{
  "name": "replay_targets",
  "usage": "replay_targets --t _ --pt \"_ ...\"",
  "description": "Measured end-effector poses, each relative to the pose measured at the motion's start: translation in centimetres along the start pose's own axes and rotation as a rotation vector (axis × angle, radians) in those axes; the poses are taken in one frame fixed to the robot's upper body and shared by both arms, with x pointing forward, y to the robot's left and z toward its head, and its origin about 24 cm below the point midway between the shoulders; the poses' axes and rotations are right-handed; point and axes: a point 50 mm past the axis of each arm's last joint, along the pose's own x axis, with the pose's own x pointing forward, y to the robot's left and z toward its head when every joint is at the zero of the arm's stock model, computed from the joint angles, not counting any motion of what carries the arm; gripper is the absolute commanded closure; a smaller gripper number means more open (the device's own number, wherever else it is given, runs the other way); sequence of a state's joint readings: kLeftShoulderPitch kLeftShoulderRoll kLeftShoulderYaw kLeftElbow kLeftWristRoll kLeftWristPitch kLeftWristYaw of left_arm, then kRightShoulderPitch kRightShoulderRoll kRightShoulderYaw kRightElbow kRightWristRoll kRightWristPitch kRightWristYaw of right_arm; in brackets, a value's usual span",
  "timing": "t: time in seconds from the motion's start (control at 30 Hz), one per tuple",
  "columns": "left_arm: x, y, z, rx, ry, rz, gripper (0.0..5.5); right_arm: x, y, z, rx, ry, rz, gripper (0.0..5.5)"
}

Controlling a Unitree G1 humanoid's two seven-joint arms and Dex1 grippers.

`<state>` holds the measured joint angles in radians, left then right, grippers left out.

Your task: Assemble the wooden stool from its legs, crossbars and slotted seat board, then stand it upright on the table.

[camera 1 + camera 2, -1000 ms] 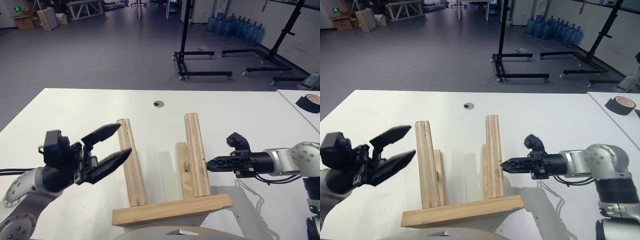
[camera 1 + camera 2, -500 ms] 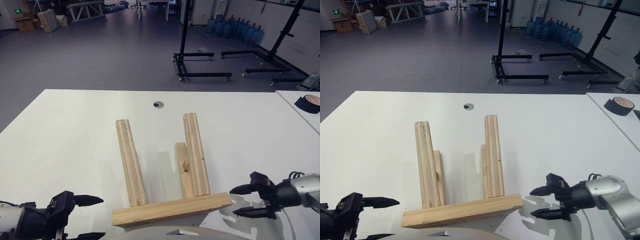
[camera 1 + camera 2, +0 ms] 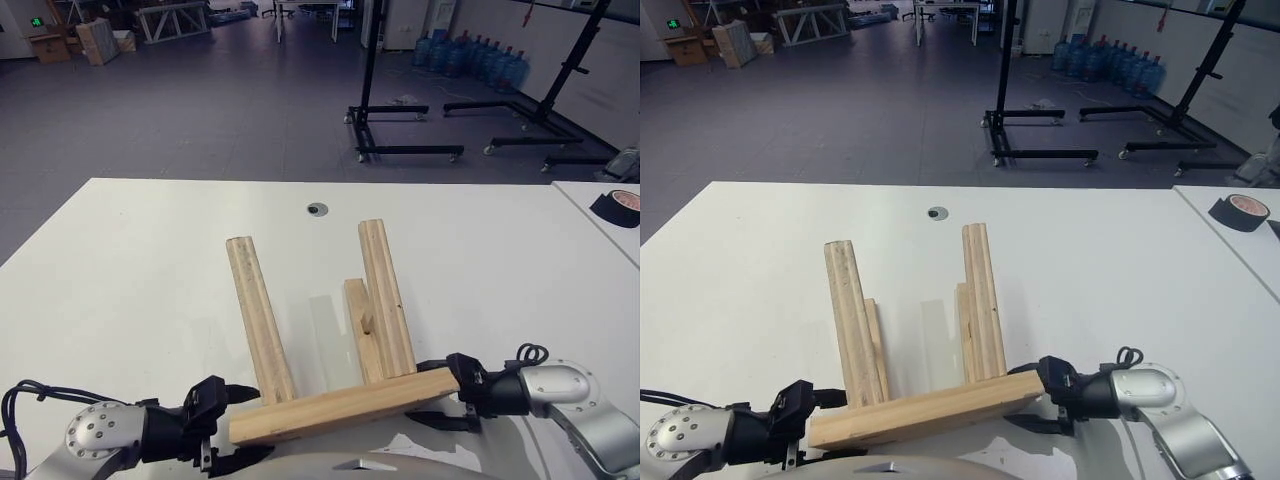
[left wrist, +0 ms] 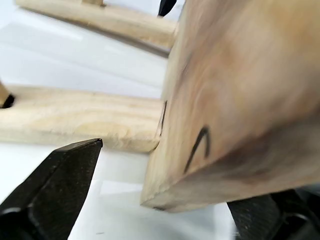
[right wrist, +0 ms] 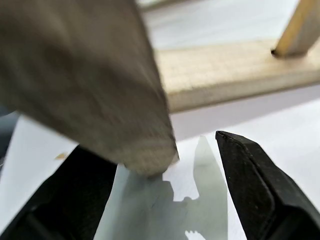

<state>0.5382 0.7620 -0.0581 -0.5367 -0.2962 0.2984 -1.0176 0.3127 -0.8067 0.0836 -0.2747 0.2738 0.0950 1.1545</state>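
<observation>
Ends of the seat board (image 3: 345,405) sit between spread fingers: one inside my left gripper (image 3: 243,425), other inside my right gripper (image 3: 443,396), neither clamped. Legs (image 3: 258,330) point away from both grippers.

The left arm (image 3: 95,440) is showing a silver-grey, rounded joint housing, with a ring of small dark screws (image 3: 84,452) running round its flat cap. A black left cable (image 3: 30,392) is looping out behind this housing. A black wrist section is joining the housing to the left gripper (image 3: 238,425), which is mostly black.

The right arm (image 3: 565,388) is showing a smooth, curved silver-grey shell, with a thin black right cable (image 3: 527,352) curling above its black wrist section. The right gripper (image 3: 432,395) is likewise appearing black. The fingers (image 4: 55,192) are showing as matte black wedges tapering to blunt tips.
</observation>
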Motion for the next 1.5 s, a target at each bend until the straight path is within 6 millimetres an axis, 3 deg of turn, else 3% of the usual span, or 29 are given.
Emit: replay_targets --t 0.33,0.67,0.9,1.1,1.37,1.5 --pt "0.0 4.7 -0.3 0.138 0.048 0.058 1.53 1.7 -1.5 0.1 -0.017 -0.042 -0.059 2.10" --pt "0.6 6.9 0.7 0.188 0.032 0.021 1.53 3.2 -2.2 -0.1 -0.048 -0.072 -0.032 2.10" --pt "0.9 7.9 1.2 0.193 -0.006 0.055 1.53 3.5 -2.3 -0.3 -0.053 -0.093 -0.025 3.21" --pt "1.0 7.9 1.4 0.212 -0.033 0.037 2.50 3.5 -2.4 -0.5 -0.062 -0.106 -0.018 4.11" --pt "0.9 8.1 1.9 0.213 -0.074 0.005 3.55 3.6 -2.3 -0.5 -0.067 -0.108 0.014 4.15" --pt "0.9 8.3 1.9 0.205 -0.080 -0.025 3.61 3.4 -2.3 -0.2 -0.049 -0.109 0.033 4.17"
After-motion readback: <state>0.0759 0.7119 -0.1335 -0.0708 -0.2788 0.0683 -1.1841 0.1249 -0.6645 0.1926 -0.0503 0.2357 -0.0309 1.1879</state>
